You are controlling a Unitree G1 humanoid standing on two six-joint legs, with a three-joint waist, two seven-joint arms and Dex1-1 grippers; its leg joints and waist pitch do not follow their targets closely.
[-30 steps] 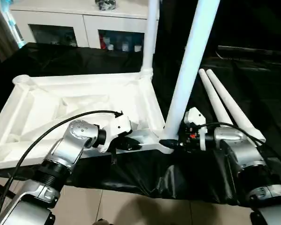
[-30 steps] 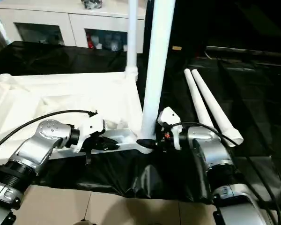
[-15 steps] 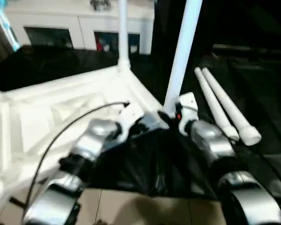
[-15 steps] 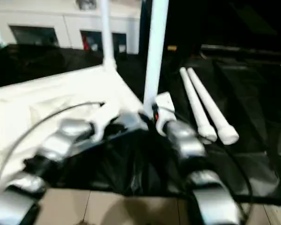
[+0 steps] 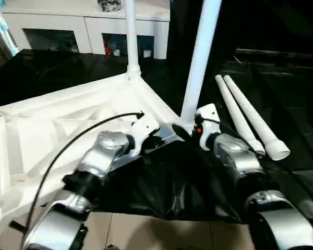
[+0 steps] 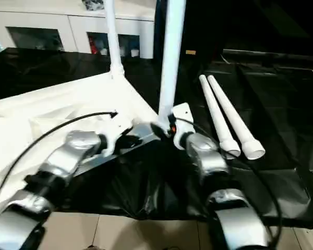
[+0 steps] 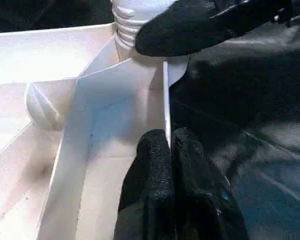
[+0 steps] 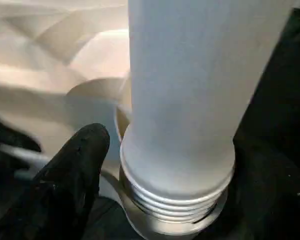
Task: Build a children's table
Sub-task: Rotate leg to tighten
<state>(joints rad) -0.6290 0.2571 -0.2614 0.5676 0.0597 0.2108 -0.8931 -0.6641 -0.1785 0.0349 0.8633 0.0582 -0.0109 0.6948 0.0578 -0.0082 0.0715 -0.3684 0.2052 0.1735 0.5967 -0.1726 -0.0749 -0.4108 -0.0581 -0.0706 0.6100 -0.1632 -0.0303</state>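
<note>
The white tabletop point(image 5: 68, 120) lies ribbed side up on the black cloth. Two white legs stand in its corner sockets, a far leg point(image 5: 130, 36) and a near leg point(image 5: 199, 62). Two loose legs point(image 5: 245, 114) lie side by side to the right. My left gripper point(image 7: 170, 142) is shut on the tabletop's thin rim beside the near corner. My right gripper point(image 5: 185, 133) sits open at the near leg's threaded base point(image 8: 175, 200). One black finger point(image 8: 80, 165) stands a little apart from that base, and the other finger is hidden behind the leg.
A white cabinet with glass doors point(image 5: 88, 26) stands behind the work surface. The black cloth point(image 5: 172, 192) hangs over the front edge, with tiled floor point(image 5: 146, 234) below it. My left arm's black cable point(image 5: 68, 151) arcs over the tabletop.
The tabletop has turned, and its near corner with the upright leg has moved away from me, both grippers going with it. The right fingers stand wider. The loose legs have barely shifted.
</note>
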